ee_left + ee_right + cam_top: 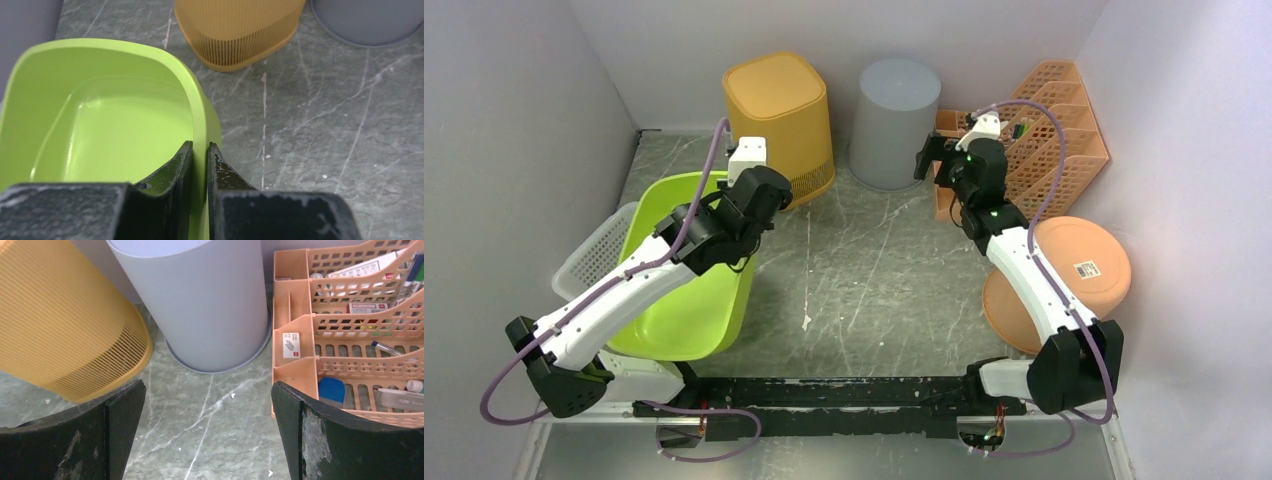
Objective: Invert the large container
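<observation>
Pinching the rim of the green tub (pixel 110 115) with the left hand (pixel 200 146), fingers pressed nearly together, one inside the wall and one outside. Holding that tub tipped at the left of the surface (pixel 874 270), partly over a white basket (pixel 594 250). Hovering with the right hand (pixel 207 386) spread wide and empty, facing the grey bin (pixel 200 300), yellow bin (pixel 60 325) to its left, peach organizer (pixel 345 315) to its right

Marbled table (pixel 864 270) carries yellow bin (pixel 779 110), grey bin (pixel 894 120), peach organizer (pixel 1069 140), green tub (pixel 684 310).
</observation>
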Robot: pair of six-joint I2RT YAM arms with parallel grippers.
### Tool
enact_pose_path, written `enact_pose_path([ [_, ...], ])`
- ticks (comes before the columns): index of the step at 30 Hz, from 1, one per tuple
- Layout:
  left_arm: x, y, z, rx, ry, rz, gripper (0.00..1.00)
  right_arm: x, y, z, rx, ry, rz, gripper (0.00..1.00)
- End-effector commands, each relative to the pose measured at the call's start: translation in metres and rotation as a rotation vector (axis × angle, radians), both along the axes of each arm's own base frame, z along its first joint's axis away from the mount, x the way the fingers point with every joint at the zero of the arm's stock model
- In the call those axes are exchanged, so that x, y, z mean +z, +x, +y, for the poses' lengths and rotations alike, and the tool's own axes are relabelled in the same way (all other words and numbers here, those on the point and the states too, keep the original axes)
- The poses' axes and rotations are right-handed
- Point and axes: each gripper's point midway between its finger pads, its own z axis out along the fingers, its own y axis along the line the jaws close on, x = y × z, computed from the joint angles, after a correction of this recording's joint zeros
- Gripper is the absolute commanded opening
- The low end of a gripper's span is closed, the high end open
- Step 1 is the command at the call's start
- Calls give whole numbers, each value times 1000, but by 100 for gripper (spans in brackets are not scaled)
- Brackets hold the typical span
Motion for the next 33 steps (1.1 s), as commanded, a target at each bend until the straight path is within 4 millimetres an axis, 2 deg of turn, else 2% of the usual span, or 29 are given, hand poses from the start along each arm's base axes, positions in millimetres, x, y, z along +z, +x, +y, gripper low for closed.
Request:
enact_pose_path([
  [1, 40, -2, -5, 0, 4, -86, 7, 26, -2, -13, -48, 47, -64, 100],
  [6, 80, -6, -38, -109, -28, -155, 7, 26, 5, -25, -59, 90, -57, 100],
  [11, 103, -13, -80, -237, -109, -221, 7, 27, 7, -39, -104, 93, -67, 100],
  [14, 110, -16, -107, -347, -203, -266, 7, 27, 7, -52, -136, 102, -73, 100],
  [22, 102, -25, -190, -652, -335, -313, 7, 24, 7, -82, -200, 120, -79, 100],
  [24, 105, -29, -207, -711, -381, -331, 7, 24, 6, -86, -206, 126, -83, 100],
  [27, 108, -32, -223, -751, -366, -332, 6, 21, 7, -91, -212, 129, -76, 100],
  [33, 139, -50, -245, -855, -460, -389, 7, 15, 9, -97, -227, 132, -67, 100],
])
